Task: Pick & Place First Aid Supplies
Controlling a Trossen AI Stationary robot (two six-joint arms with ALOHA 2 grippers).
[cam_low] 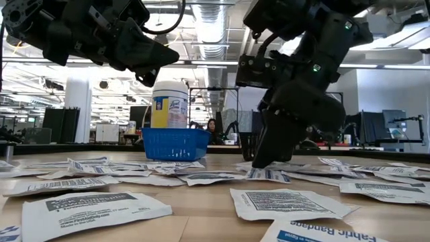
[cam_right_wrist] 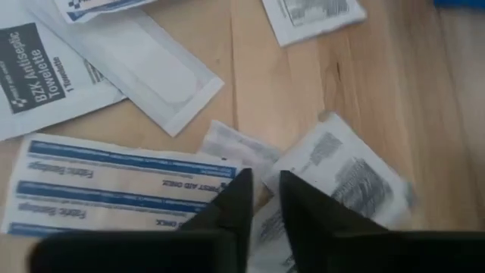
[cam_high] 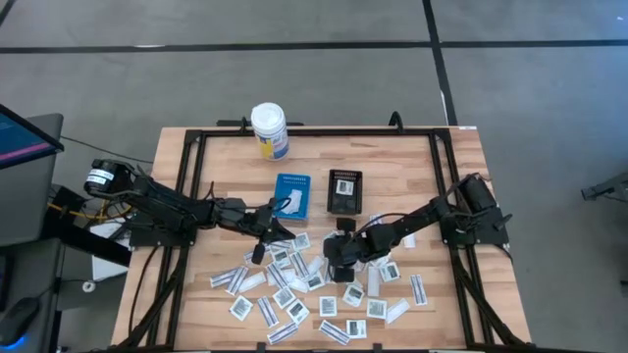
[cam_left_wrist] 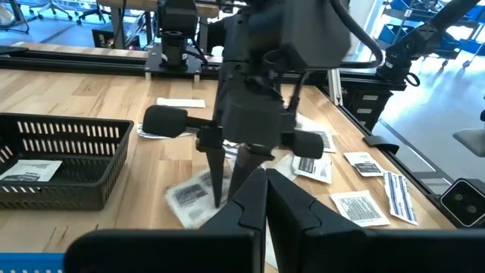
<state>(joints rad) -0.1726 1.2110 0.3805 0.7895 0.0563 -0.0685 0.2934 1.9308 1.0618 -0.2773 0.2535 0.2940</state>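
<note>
Packets point(cam_high: 294, 294) are scattered all over the near half of the wooden table point(cam_high: 444, 165), flat on the wood, some squarish with grey print and some narrow strips. No shared direction: long axes point every which way, and a few overlap.

Right gripper point(cam_high: 339, 267) is down in the middle of the pile, fingertips at table level. In the right wrist view the two dark fingers point(cam_right_wrist: 236, 201) stand just a narrow gap apart, tips over a crumpled little packet point(cam_right_wrist: 235, 148) lying between a blue-striped bandage strip point(cam_right_wrist: 114, 186) and a squarish printed packet point(cam_right_wrist: 348, 178). Can't tell if it has actually pinched anything.

Left gripper point(cam_high: 260, 233) hangs above the table at the pile's far-left edge, fingers pressed together, nothing in them.

Behind the pile: a blue tray point(cam_high: 292, 194) and a black tray point(cam_high: 344, 191) side by side, the black one with a packet in it. A white bottle with a yellow label point(cam_high: 269, 129) stands upright near the far edge. A black frame point(cam_high: 314, 130) runs round the tabletop.

The low view shows a big open workshop with ceiling ducts behind the table, and a person point(cam_low: 213, 128) seated far back. The grey floor has dark lines.
</note>
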